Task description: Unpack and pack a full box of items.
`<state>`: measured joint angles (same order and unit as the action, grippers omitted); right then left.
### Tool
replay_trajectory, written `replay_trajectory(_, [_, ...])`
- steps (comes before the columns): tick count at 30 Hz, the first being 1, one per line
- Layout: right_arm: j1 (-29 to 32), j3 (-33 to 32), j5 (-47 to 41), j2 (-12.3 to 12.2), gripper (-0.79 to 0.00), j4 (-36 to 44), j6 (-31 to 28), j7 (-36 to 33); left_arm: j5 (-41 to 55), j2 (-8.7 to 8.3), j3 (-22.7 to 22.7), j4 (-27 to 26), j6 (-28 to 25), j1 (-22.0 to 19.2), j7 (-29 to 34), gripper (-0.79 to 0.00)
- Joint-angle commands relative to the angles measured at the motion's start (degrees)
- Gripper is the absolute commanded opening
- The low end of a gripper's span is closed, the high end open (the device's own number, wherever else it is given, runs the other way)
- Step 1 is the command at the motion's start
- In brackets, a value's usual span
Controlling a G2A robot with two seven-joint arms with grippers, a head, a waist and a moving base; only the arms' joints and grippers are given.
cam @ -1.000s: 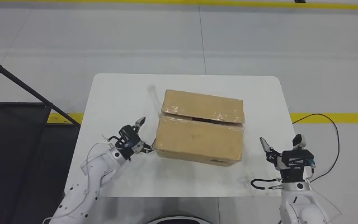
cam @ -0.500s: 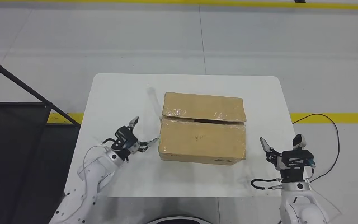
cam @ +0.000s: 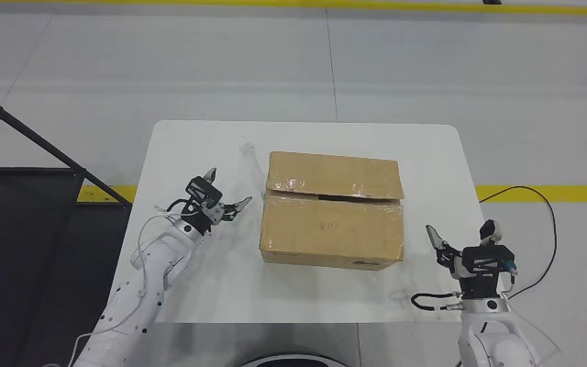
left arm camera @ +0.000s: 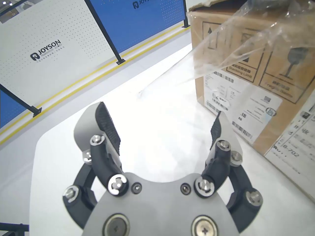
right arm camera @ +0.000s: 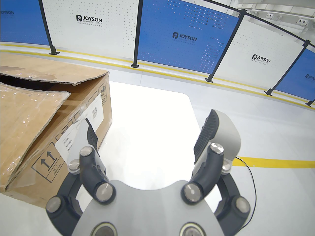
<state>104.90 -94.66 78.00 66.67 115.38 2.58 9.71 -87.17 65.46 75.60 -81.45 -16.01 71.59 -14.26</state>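
Because the cardboard box (cam: 332, 229) sat in the middle of the table (cam: 183, 147) with a dark gap along its nearly shut top, I judged it full, heavy and stiff-walled, best left in place and opened by the free edge of a flap (right arm camera: 29, 114). Loose clear film (left arm camera: 236, 37) at its corner looked slippery; my left gripper (left arm camera: 160, 114) near that end and right gripper (right arm camera: 150, 119) near the other both stood spread and empty

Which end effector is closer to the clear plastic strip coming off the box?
Left. The left end effector is beside the strip, at that end of the box; the right end effector is past the box's opposite end.
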Motion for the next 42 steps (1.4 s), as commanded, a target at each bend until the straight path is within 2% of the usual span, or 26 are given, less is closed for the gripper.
replay_trajectory(1, [0.00,0.00,0.00,0.00,0.000,0.00,0.00,0.00,-0.03,0.00,0.01,-0.01,0.02,0.01,-0.01,0.000])
replay_trajectory(4, [0.00,0.00,0.00,0.00,0.000,0.00,0.00,0.00,-0.03,0.00,0.01,-0.01,0.02,0.01,-0.01,0.000])
replay_trajectory(6, [0.00,0.00,0.00,0.00,0.000,0.00,0.00,0.00,-1.87,-0.02,-0.29,0.24,0.95,-0.03,2.20,0.000])
replay_trajectory(8, [0.00,0.00,0.00,0.00,0.000,0.00,0.00,0.00,-3.29,0.18,-1.07,0.89,2.65,-1.07,4.09,0.000])
replay_trajectory(11, [0.00,0.00,0.00,0.00,0.000,0.00,0.00,0.00,-4.69,0.60,-2.49,3.86,4.67,-3.38,3.74,0.000])
replay_trajectory(24, [0.00,0.00,0.00,0.00,0.000,0.00,0.00,0.00,-9.49,4.03,-12.15,15.37,15.72,-14.31,-2.34,0.000])
replay_trajectory(29, [0.00,0.00,0.00,0.00,0.000,0.00,0.00,0.00,-10.24,5.34,-14.28,18.75,21.09,-17.12,-4.61,0.000])
replay_trajectory(36, [0.00,0.00,0.00,0.00,0.000,0.00,0.00,0.00,-10.22,5.76,-13.12,19.02,26.68,-16.35,-8.67,0.000])
replay_trajectory(42, [0.00,0.00,0.00,0.00,0.000,0.00,0.00,0.00,-10.00,5.09,-9.29,14.67,30.92,-11.20,-11.05,0.000])
